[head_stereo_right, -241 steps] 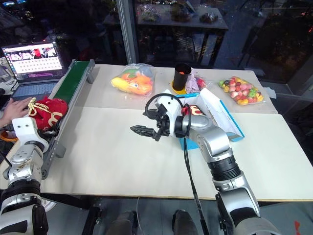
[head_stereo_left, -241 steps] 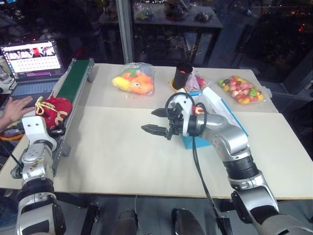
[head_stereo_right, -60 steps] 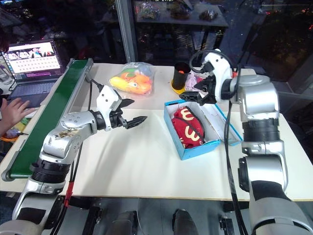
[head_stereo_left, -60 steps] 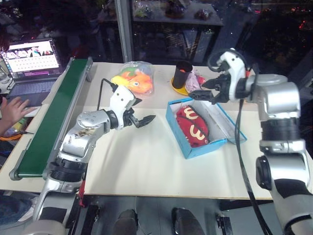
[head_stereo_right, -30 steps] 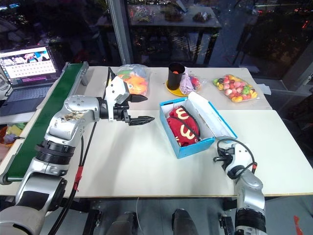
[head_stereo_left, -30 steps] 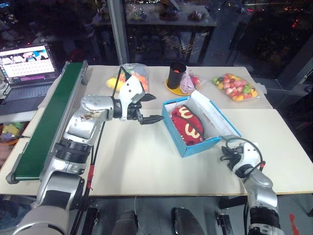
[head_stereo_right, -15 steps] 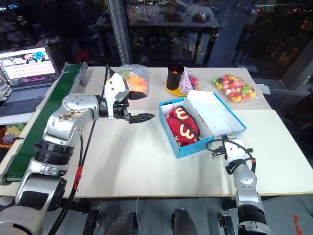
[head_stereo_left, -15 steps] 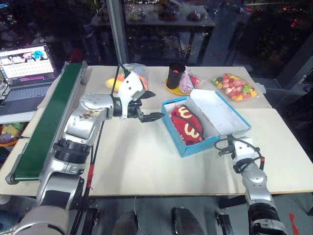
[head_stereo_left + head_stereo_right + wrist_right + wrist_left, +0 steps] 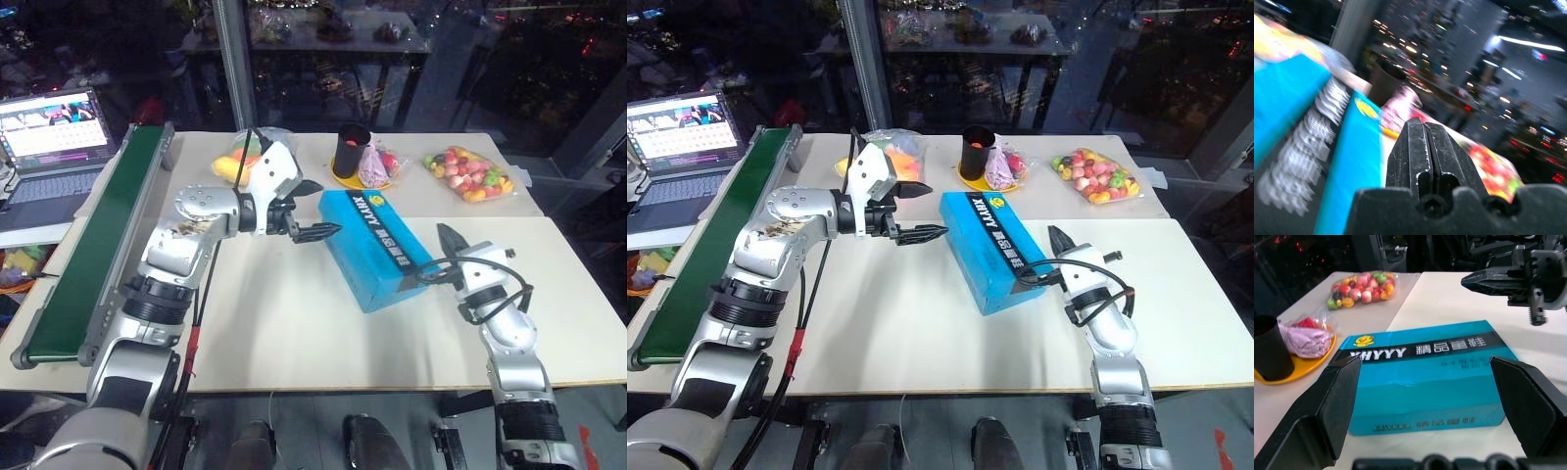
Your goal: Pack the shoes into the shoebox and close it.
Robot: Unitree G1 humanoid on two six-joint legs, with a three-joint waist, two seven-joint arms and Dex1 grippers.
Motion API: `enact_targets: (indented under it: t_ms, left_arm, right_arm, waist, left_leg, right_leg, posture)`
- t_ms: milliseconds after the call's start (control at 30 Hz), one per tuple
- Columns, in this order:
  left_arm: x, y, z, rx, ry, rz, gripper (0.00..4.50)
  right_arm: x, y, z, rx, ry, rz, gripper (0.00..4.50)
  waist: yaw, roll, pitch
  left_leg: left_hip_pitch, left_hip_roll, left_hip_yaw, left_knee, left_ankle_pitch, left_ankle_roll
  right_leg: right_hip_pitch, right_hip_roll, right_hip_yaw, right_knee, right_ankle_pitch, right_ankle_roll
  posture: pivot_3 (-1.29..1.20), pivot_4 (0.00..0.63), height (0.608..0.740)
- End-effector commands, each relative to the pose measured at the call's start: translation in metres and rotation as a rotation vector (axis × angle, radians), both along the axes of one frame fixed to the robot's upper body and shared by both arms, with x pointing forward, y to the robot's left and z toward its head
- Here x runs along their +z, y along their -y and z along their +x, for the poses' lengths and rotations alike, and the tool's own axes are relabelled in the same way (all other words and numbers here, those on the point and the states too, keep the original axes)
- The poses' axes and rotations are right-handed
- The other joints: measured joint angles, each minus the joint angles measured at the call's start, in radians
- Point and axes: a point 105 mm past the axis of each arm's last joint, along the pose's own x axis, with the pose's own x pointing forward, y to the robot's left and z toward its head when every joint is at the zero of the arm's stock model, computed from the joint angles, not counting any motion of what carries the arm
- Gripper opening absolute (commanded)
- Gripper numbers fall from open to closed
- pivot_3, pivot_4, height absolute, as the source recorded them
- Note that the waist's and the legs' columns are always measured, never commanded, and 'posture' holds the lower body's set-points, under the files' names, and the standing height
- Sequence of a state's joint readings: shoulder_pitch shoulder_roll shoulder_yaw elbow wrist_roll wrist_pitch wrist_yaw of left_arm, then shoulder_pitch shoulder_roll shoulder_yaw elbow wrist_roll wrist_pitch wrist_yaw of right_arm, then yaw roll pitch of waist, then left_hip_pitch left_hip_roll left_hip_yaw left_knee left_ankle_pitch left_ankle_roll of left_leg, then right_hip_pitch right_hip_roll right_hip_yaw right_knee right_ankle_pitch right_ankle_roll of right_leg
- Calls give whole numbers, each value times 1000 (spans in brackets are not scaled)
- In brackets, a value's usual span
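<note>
Between the two pincers lies the bright blue rectangular cardboard shoebox (image 9: 376,247), lid down flat, black label with white lettering uppermost; the shoes are hidden inside. Left gripper (image 9: 315,209): fingers spread wide, empty, just beside the box's far end (poised, not touching). Right gripper (image 9: 1056,242): fingers pressed together, holding nothing, raised just beside the box's near corner. Recommended handling: press the lid's free edge down evenly while steadying the opposite end, checking it seats flush.

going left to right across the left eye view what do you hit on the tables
laptop → green conveyor belt → left gripper → blue shoebox, lid shut → right gripper → bag of coloured toy fruit
</note>
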State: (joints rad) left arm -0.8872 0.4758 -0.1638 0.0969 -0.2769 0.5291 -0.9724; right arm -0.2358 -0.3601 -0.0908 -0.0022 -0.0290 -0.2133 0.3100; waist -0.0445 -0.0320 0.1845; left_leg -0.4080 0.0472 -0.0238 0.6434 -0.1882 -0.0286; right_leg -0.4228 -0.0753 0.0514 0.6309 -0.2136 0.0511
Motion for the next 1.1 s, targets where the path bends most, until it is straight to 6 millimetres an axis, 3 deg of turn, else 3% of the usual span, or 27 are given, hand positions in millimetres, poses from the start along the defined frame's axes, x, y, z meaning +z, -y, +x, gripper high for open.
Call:
enact_targets:
  t_ms: [33, 167, 233, 300, 400, 500, 600, 667, 733, 833, 867, 900, 1100]
  left_arm:
    - [13, -2, -3, 13, 50, -21, 4500]
    - [5, -1, -6, 28, 28, -34, 4500]
    - [-3, -1, -9, 44, 16, -18, 4500]
    - [-10, -4, -9, 71, 3, -8, 4500]
    - [-15, -10, -10, 102, -11, 2, 4500]
    - [-21, -16, -10, 144, -19, 16, 4500]
    - [-26, -24, -11, 188, -37, 6, 4500]
    - [-29, -25, -12, 197, -44, -1, 4500]
    - [-31, -27, -15, 200, -59, -29, 4500]
    - [-32, -29, -18, 187, -66, -72, 4500]
    - [-33, -31, -18, 188, -74, -100, 4500]
    - [-33, -33, -18, 191, -80, -120, 4500]
    - [-60, -55, -16, 266, -9, -120, 4500]
  right_arm:
    - [17, -23, 1, 94, -15, 20, 50]
    - [9, -57, 23, 207, -166, 52, 50]
    - [-7, -81, 31, 280, -221, -106, 50]
    - [-36, -94, 33, 344, -316, -268, 50]
    - [-66, -96, 30, 400, -440, -355, 50]
    - [-79, -93, 27, 419, -492, -389, 50]
    - [-85, -91, 23, 428, -542, -313, 50]
    - [-74, -90, 23, 434, -539, -225, 50]
    - [-47, -89, 23, 454, -518, -56, 50]
    - [-15, -82, 18, 486, -483, 37, 50]
    - [-5, -78, 15, 489, -468, 58, 570]
    - [1, -76, 14, 490, -462, 73, 725]
    - [36, -33, -9, 415, -421, 50, 2876]
  waist:
    - [0, 0, 0]
    - [-3, 0, 0]
    - [-6, 0, 0]
    - [-4, 0, 0]
    - [2, 0, 0]
    - [4, -5, -3]
    - [6, -7, -4]
    - [6, -7, -4]
    - [9, -7, -4]
    - [9, -7, -4]
    - [8, -6, -4]
    - [8, -6, -4]
    - [12, -6, -3]
  left_leg:
    - [0, 0, 0, 0, 0, 0]
    - [1, 0, 0, 1, 0, 0]
    - [1, 0, 0, 0, 0, 0]
    - [2, 0, 0, 0, 0, 0]
    - [1, 0, -1, 0, 0, 0]
    - [1, 0, 0, 0, 0, 0]
    - [2, 0, -1, 0, 0, 0]
    - [3, 0, -1, 0, 0, 0]
    - [2, 0, -1, 0, 0, 0]
    - [1, 0, -1, 0, 0, 0]
    - [1, 0, -1, 0, 0, 0]
    - [0, 0, -1, 0, 0, 0]
    - [1, 0, 0, 0, 0, 0]
  right_leg:
    - [0, 0, 0, 0, 0, 0]
    - [0, 0, 0, 1, 0, 0]
    - [0, 1, 1, 1, 0, 0]
    - [0, 1, 1, 1, 0, -1]
    - [0, 2, 1, 1, 0, -1]
    - [2, 1, 1, 0, 0, 0]
    - [3, 1, 1, 0, 0, 0]
    - [3, 1, 1, 0, 0, 0]
    - [3, 1, 1, 0, 0, 0]
    - [1, 1, 1, 0, 0, -1]
    - [1, 1, 1, 0, 0, -1]
    - [1, 1, 1, 0, 0, -1]
    - [1, 1, 1, 0, 0, -1]
  posture:
    - [0, 150, 733]
    - [0, 150, 733]
    - [0, 150, 733]
    - [0, 150, 733]
    - [0, 150, 733]
    - [0, 150, 733]
    - [0, 150, 733]
    - [0, 150, 733]
    - [0, 150, 733]
    - [0, 150, 733]
    - [0, 150, 733]
    - [0, 150, 733]
    - [0, 150, 733]
